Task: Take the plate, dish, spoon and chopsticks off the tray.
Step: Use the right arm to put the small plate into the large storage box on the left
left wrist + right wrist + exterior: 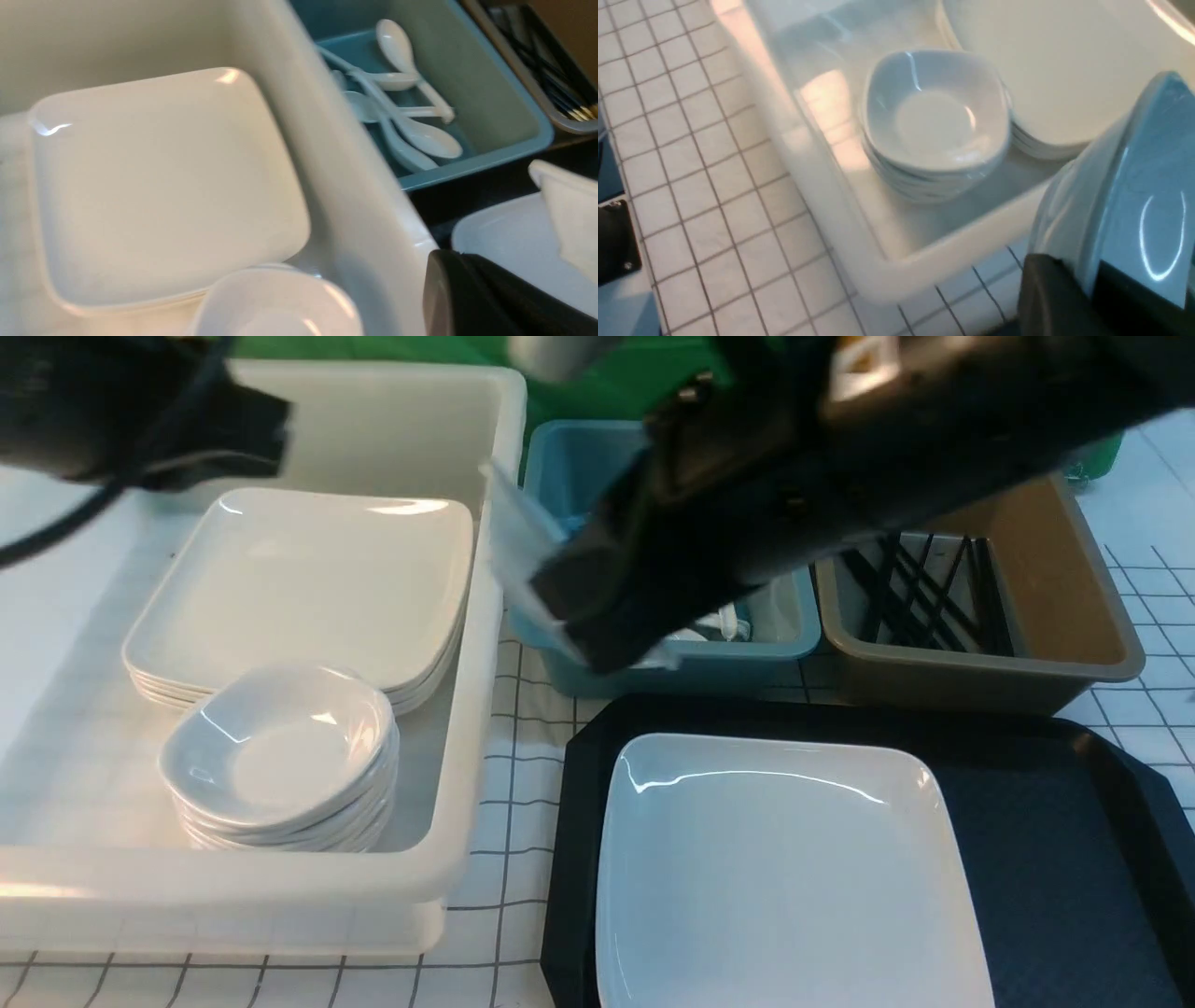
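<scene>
The plate (pixel 775 868) lies flat on the tray (pixel 1046 859), below and nearer the robot than the right gripper (pixel 551 607), which hangs over the blue bin (pixel 747 658). The left gripper (pixel 243 429) hovers above the white bin (pixel 467 709), with the plate well off to its right. Both grippers are shut, the left on nothing and the right on a white dish.

The glossy plate is likely the hard one. Its rim is shallow, so a grip could slip, or a lift could drag the tray across the bench (pixel 523 821). Carried left, it might clip the white bin's wall or knock the dishes (pixel 280 756).

The right arm hides much of the blue bin in the front view. The plate's near edge is cut off. Spoons (pixel 420 135) and chopsticks (pixel 924 588) lie in bins, and none shows on the visible tray.
</scene>
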Motion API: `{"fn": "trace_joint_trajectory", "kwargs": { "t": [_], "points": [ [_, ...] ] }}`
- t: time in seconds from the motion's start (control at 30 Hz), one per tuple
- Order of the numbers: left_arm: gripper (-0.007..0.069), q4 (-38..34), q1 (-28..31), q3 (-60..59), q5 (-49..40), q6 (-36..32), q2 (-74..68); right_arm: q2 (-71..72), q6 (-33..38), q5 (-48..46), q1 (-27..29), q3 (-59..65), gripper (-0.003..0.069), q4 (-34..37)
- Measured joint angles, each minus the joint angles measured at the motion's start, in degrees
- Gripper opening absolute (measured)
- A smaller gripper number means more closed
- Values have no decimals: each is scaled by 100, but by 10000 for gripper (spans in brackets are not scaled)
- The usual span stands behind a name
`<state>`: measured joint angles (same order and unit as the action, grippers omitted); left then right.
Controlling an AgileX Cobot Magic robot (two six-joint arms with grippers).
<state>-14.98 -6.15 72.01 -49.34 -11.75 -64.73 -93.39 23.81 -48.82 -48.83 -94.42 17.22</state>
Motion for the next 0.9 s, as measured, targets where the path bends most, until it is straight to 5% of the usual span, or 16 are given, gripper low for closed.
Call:
{"fn": "trace_joint_trajectory", "kwargs": {
  "t": [0.27,0.6,0.73,0.9],
  "points": [
    [-3,-169,1104,-1232,19,12,1398,-1929,5,82,-535,-1780,39,14],
    [-3,-310,1218,-1593,-6,12,2057,-3096,77,283,-570,-2622,83,-43],
    [-3,-316,1220,-1605,-62,12,2063,-3268,83,335,-593,-2631,166,-48],
    [-3,-316,1220,-1604,-69,12,2063,-3248,-124,256,-618,-2654,409,-48]
  ]
}}
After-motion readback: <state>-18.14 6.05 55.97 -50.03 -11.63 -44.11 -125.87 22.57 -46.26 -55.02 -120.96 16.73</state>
